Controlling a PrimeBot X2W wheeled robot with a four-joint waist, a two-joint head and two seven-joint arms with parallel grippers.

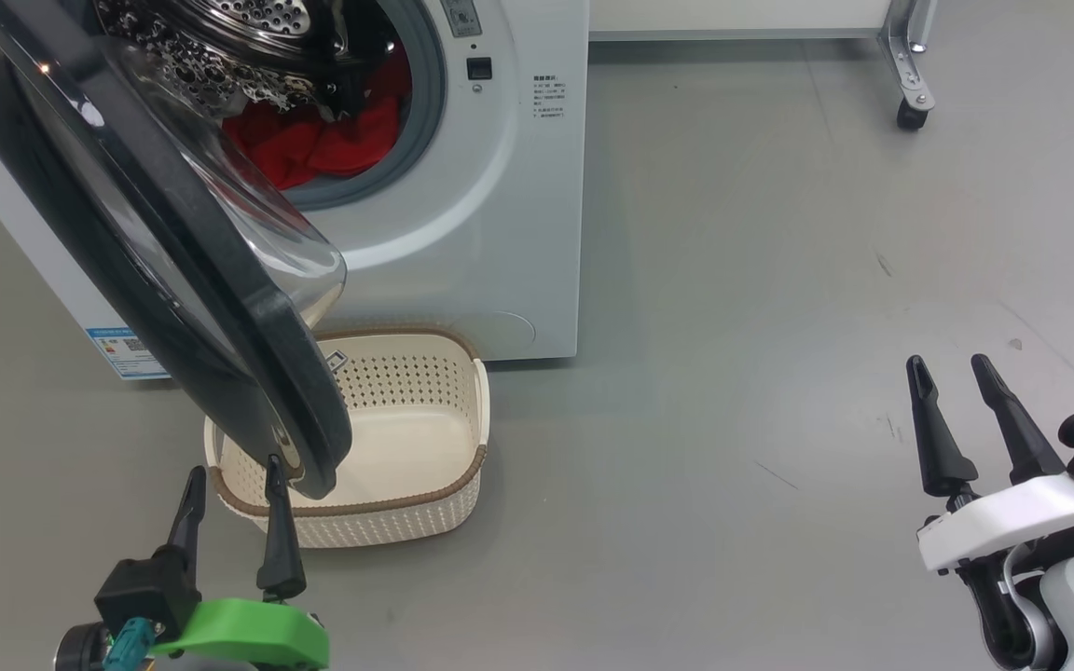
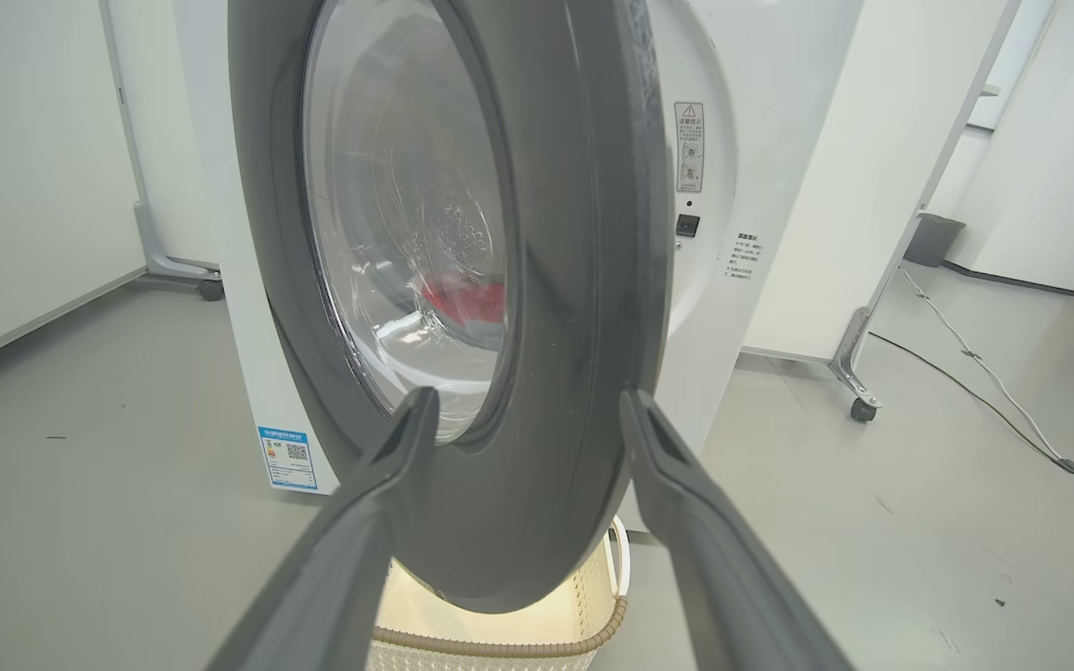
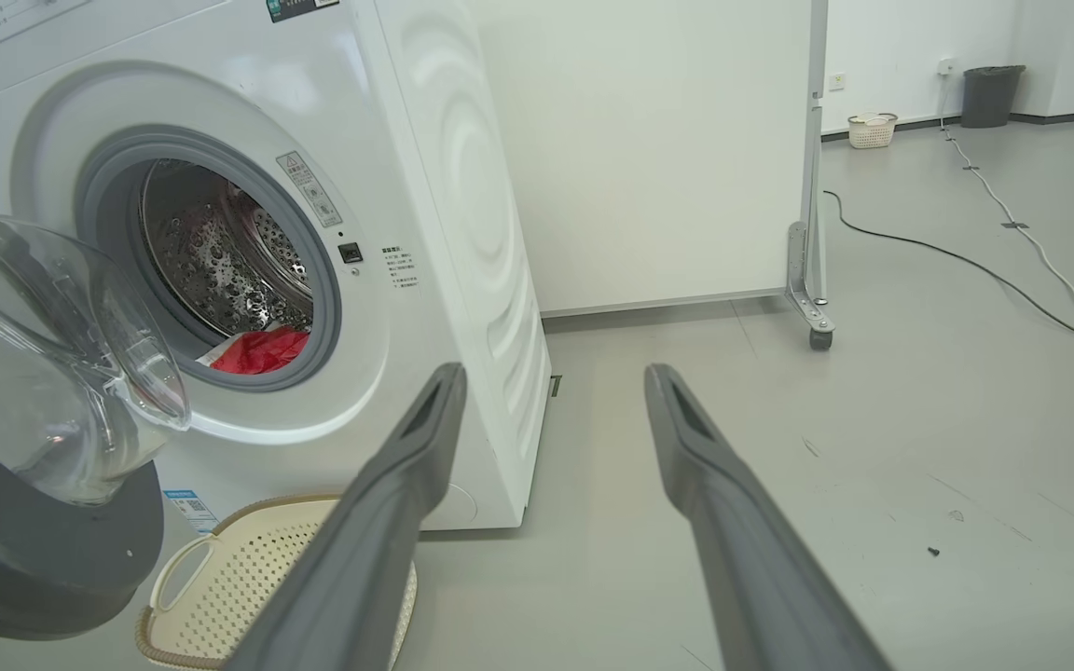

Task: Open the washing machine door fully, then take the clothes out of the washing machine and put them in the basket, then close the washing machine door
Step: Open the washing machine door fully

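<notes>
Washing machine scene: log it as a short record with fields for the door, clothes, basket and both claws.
door: the washing machine door is open, standing out from the washing machine, its lower rim above the basket
clothes: red clothes lie inside the drum, none taken out
basket: the basket stands on the floor before the machine; no clothes in the part that shows
left claw: left claw is open, beside the door's lower rim, holding nothing
right claw: right claw is open, over the floor, apart from the machine, holding nothing
</notes>
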